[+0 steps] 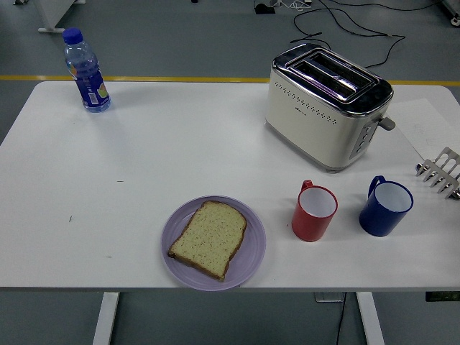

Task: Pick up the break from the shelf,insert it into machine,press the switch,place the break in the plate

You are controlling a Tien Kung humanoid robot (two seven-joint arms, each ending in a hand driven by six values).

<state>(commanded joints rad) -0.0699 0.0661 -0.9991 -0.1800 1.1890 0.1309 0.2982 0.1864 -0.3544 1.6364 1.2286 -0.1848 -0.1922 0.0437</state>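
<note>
A slice of bread (209, 238) lies flat on a lilac plate (253, 257) near the table's front edge, left of centre. The cream and chrome toaster (327, 106) stands at the back right, its two top slots empty and its lever (387, 123) on the right end. A metal toast rack (441, 172) pokes in at the right edge and holds nothing that I can see. Neither of my hands shows in the head view.
A red mug (315, 211) and a blue mug (386, 206) stand side by side in front of the toaster. A water bottle with a blue cap (85, 70) is at the back left corner. Cables (345, 29) run on the floor behind the table.
</note>
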